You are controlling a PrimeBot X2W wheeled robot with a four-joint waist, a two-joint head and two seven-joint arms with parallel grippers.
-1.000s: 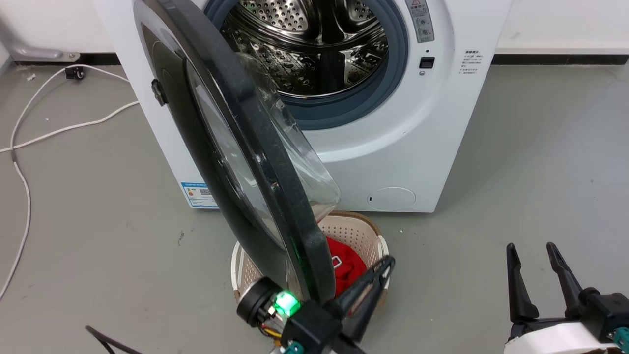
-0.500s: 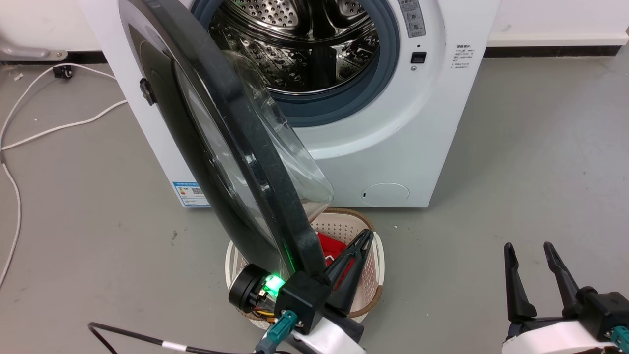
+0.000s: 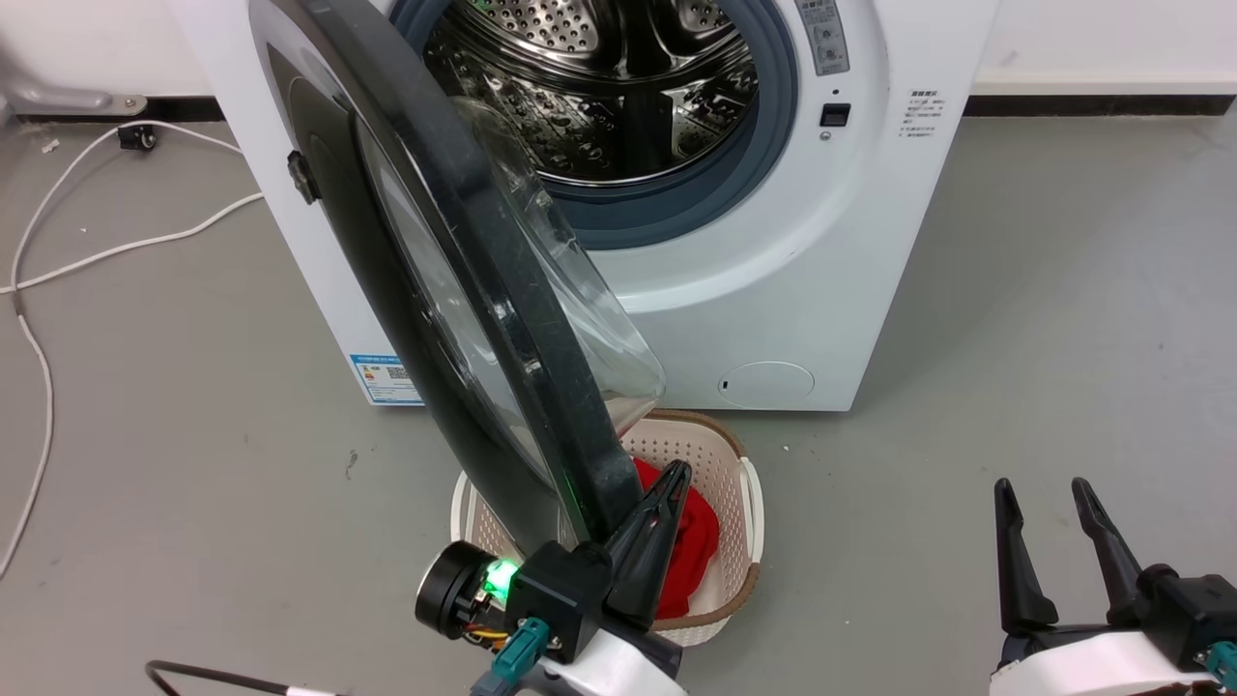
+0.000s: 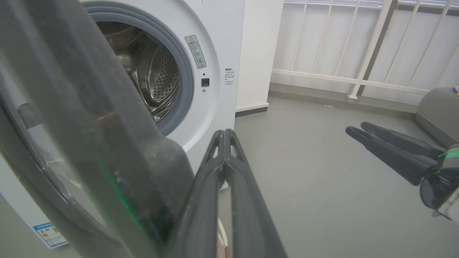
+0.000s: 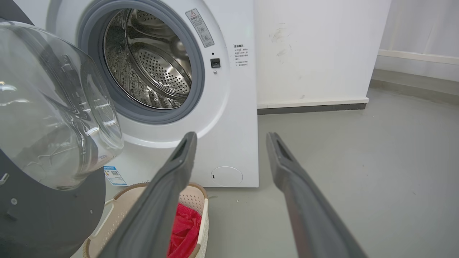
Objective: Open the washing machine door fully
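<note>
The large round glossy black washing machine door with the clear glass bowl (image 3: 464, 290) is hinged at the left and stands swung out, roughly edge-on in the head view. Its near rim hangs over the cream perforated laundry basket (image 3: 749, 483). Over the last second the left claw (image 3: 676, 476) has swung from leaning right across the basket to lying closer along the inner side of that rim, apparently in contact. Its fingers are pressed together and hold nothing. The door angle against the big white boxy washing machine (image 3: 773, 290) looks almost unchanged, and part of the apparent shift is head camera motion. Judgement: the door is about half open and full opening is not reached; further travel to the left is required. The right claw (image 3: 1044, 488) rests at the near right, fingers spread wide and empty. Count: one door, one machine, one basket, one red cloth (image 3: 691, 541), two claws.
</note>
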